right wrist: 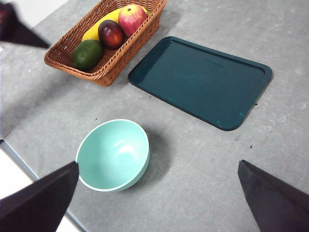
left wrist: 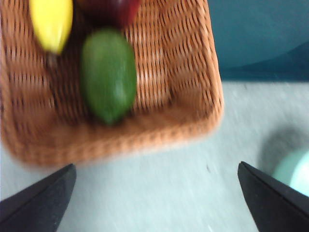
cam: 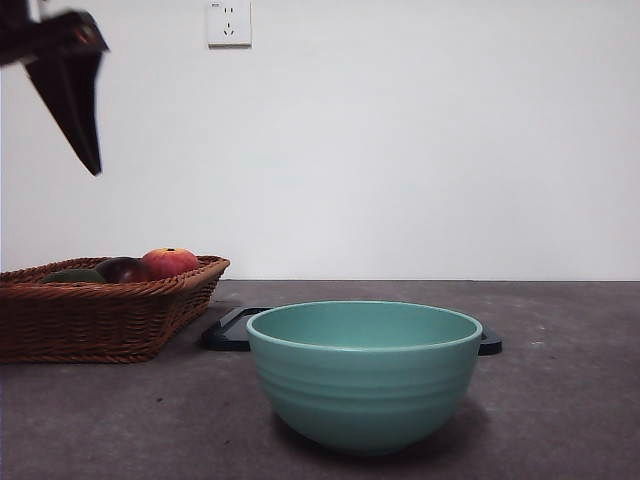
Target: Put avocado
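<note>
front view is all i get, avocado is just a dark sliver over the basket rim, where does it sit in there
Observer: The avocado lies at one end of the wicker basket, on the basket floor, beside the maroon fruit.
Operator: anything else in there
Observer: A yellow fruit lies along the left wall, hidden from you.
Operator: which hand is that up top
Observer: The left hand, jaws open, above the table just outside the basket, holding nothing.
</note>
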You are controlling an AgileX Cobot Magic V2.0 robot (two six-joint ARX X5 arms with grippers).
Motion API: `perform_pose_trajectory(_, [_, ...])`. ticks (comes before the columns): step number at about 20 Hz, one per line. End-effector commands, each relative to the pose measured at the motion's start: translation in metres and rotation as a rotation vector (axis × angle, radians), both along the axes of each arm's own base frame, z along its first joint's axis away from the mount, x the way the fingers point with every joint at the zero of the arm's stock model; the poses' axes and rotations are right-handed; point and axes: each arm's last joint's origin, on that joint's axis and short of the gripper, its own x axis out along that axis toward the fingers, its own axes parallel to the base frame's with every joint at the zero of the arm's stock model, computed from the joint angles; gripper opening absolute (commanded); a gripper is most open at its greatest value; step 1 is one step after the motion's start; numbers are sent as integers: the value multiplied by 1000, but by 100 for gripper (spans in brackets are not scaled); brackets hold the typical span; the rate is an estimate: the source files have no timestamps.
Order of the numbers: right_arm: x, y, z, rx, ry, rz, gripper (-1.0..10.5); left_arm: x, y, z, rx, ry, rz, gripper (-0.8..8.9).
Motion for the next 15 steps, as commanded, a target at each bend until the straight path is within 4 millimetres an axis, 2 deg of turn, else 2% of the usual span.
perform_pose_trajectory(1, [0,0,5,1,-27,11,572,26,-6,4,56,-3,-35,768])
perform_pose_trajectory(7, [0,0,5,2,-25,10,572,71,-16,-19,131,103,-60,743])
perform_pose_trajectory(15, [0,0,5,2,-24,10,572,99,-17,-62,197,190,-76,743])
